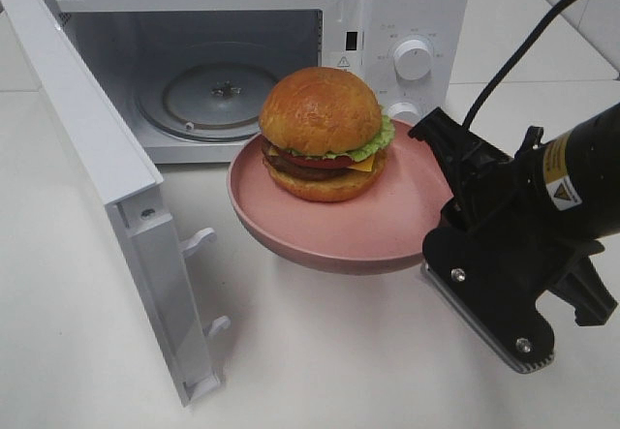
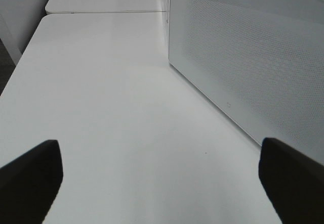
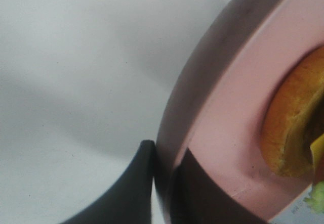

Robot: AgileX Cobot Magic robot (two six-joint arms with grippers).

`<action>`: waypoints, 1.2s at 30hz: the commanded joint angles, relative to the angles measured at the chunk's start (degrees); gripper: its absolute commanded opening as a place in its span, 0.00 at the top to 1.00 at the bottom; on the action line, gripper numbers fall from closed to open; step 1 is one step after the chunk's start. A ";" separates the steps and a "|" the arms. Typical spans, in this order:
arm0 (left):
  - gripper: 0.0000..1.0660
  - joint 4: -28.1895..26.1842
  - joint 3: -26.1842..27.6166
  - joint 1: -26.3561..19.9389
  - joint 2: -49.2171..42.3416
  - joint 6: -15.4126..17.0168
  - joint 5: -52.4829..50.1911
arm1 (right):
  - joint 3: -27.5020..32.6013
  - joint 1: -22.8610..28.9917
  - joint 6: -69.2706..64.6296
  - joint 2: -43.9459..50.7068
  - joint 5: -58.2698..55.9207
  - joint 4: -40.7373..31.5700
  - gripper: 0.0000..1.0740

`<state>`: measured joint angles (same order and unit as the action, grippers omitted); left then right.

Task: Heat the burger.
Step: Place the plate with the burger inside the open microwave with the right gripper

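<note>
No words can be read. Microwave (image 1: 426, 3): small warning-triangle sticker (image 1: 343, 61) on the front frame beside the cavity, any lettering too small to make out. Faint scale marks ring the upper dial (image 1: 414, 59), illegible. Right arm (image 1: 593, 148): yellow label (image 1: 556, 159) above a white warning-triangle sign, print too fine to read.

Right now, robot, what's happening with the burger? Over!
Right claw shut on pink plate rim; left claw open, empty. Burger on plate, outside microwave. Door open, nothing blocking the way in.
</note>
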<state>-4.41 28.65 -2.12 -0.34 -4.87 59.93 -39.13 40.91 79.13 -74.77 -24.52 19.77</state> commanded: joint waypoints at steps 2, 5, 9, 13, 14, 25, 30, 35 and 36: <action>0.08 -0.52 -0.23 -0.17 -1.03 0.34 -0.52 | -2.46 -1.78 4.81 -0.57 2.52 -3.38 0.98; 0.08 -0.52 -0.23 -0.17 -1.03 0.34 -0.52 | -4.18 -2.64 7.10 -2.41 1.43 -4.58 0.98; 0.08 -0.52 -0.23 -0.17 -1.03 0.34 -0.52 | -7.79 -2.81 8.19 -6.02 1.43 -6.70 0.98; 0.08 -0.52 -0.23 -0.17 -1.03 0.34 -0.52 | -9.63 -2.64 8.19 -8.25 0.92 -6.36 0.98; 0.08 -0.52 -0.23 -0.17 -1.03 0.34 -0.52 | -10.31 -2.64 8.19 -9.51 0.92 -5.90 0.98; 0.08 -0.52 -0.23 -0.17 -1.03 0.34 -0.52 | -12.95 -2.64 8.65 -14.67 4.01 -5.73 0.99; 0.08 -0.52 -0.23 -0.17 -1.03 0.34 -0.52 | -16.16 -2.64 8.65 -16.96 3.95 -6.13 1.00; 0.08 -0.52 -0.23 -0.17 -1.03 0.34 -0.52 | -18.16 -0.57 8.59 -18.91 3.15 -6.07 1.00; 0.08 -0.52 -0.23 -0.17 -1.03 0.34 -0.52 | -19.08 0.46 8.31 -19.77 3.21 -6.07 1.00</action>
<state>-4.41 28.65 -2.12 -0.34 -4.87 59.93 -56.21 39.99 87.32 -94.19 -24.29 13.75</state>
